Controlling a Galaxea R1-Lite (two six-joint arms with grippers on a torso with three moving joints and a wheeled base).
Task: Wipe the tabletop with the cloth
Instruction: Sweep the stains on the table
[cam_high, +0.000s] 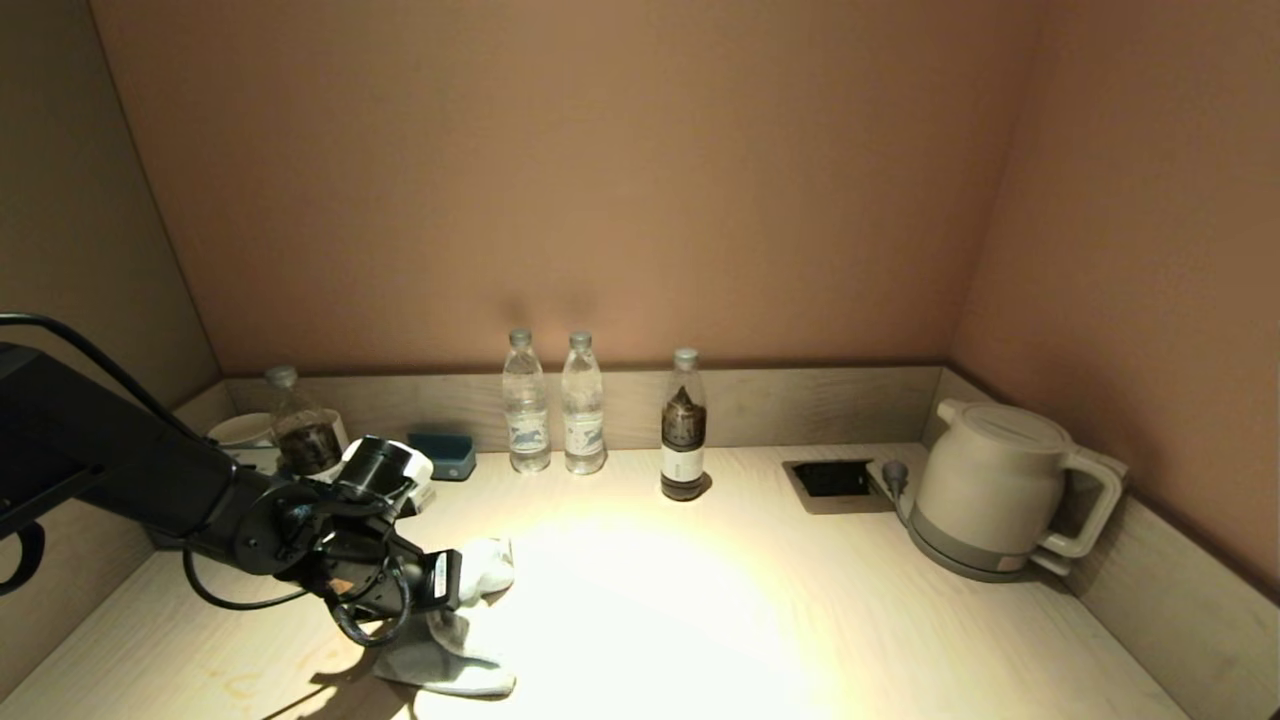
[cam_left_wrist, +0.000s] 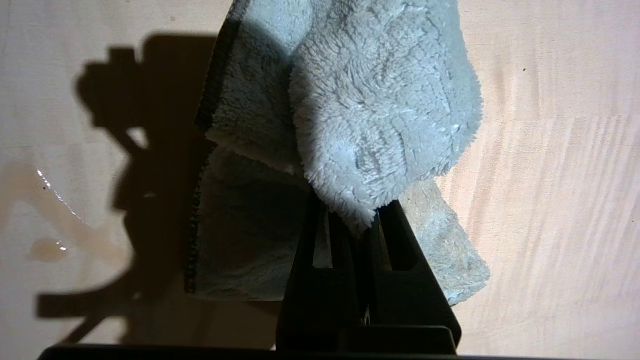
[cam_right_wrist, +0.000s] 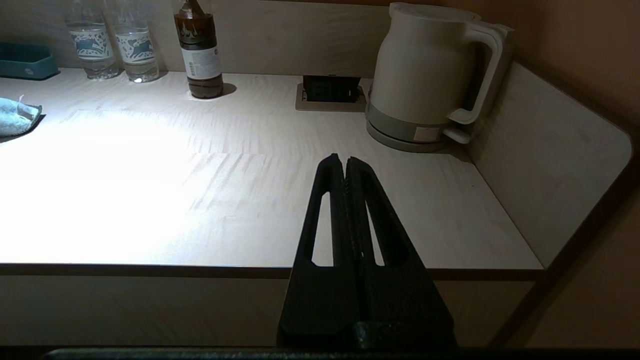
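Cloth (cam_high: 470, 610) bunched at near-left of desk (cam_high: 700, 600), light-blue terry, one fold lifted, rest draped flat on the surface. Dark stitched hem visible along one edge in left wrist view (cam_left_wrist: 380, 115). Left gripper (cam_high: 462, 580) right at the cloth, fingers (cam_left_wrist: 405, 250) pinching the raised fold between them, tips buried in the pile. Arm shadow cast on desk beside the cloth. Small wet smear with a couple of droplets (cam_left_wrist: 47, 247) on the desk near the cloth, past the shadow.

Behind the left arm: dark-liquid bottle (cam_high: 300, 430) and white cup (cam_high: 240, 430) at back-left corner, dark teal open tray (cam_high: 445, 455) against the rim. Two clear water bottles (cam_high: 555, 410) side by side at back centre, brown-drink bottle (cam_high: 684, 425) just right of them. Recessed socket panel (cam_high: 830, 480) further right, white kettle (cam_high: 1000, 490) on its base in the back-right corner.

Right gripper (cam_right_wrist: 345, 165) parked off the desk's front edge, right side, fingers pressed together, holding nothing.
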